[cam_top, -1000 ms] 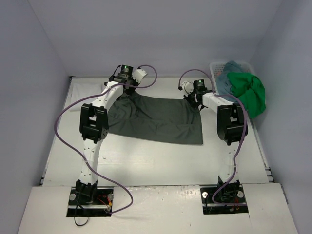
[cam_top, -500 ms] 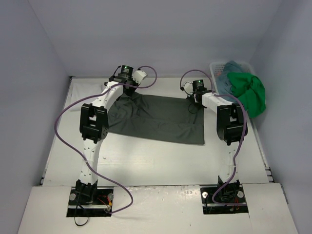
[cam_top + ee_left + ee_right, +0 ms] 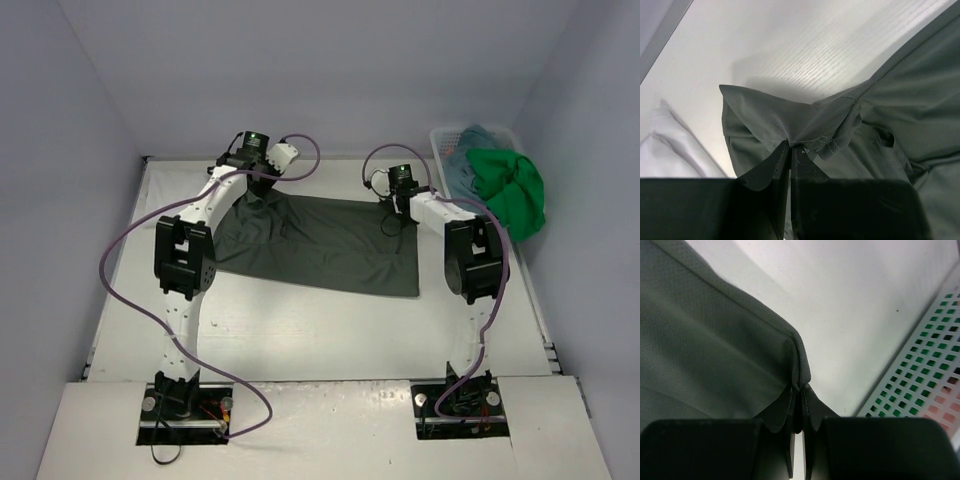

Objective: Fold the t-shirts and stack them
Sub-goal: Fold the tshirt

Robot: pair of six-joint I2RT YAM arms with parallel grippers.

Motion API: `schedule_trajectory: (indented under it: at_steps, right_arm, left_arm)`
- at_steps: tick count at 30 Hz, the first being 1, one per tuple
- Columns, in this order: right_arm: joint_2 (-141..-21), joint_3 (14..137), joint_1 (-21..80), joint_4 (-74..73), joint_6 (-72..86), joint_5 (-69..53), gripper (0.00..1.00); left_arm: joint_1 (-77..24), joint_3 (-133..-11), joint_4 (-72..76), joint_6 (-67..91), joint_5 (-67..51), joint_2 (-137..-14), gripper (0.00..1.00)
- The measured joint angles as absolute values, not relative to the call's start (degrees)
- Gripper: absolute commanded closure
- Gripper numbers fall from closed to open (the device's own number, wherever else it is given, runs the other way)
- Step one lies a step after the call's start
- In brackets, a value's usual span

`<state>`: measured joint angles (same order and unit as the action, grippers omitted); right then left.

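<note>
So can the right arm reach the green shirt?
Probably not yet: its tool is shut on the dark shirt. The green shirt hangs over the basket close by, so after letting go it likely could.

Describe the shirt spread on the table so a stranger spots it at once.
Look at the white table between the arms. Spread across its far half lies the dark grey-green t-shirt, far corners pinched by the left tool and right tool. Unlike the bright green shirt and teal-blue shirt bunched in the mesh basket at right, it lies open.
</note>
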<state>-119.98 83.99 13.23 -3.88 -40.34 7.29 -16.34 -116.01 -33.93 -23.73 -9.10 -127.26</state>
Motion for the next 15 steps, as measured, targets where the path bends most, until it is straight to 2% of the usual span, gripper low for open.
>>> schedule_trajectory:
  at_steps: [4, 8, 15]
  right_arm:
    - [-119.46, 83.99, 13.32, -3.88, -40.66, 8.58, 1.0]
    - [-119.44, 83.99, 13.32, -3.92, -40.8, 9.69, 1.0]
    - [-116.09, 81.62, 13.58, -4.36, -41.5, 10.31, 1.0]
  left_arm:
    - [-16.34, -115.52, -34.57, -24.27, -8.93, -126.08, 0.97]
    - [-16.34, -115.48, -34.98, -24.95, -8.93, -125.89, 0.89]
    - [-16.45, -115.09, -37.39, -25.19, -9.04, -125.69, 0.88]
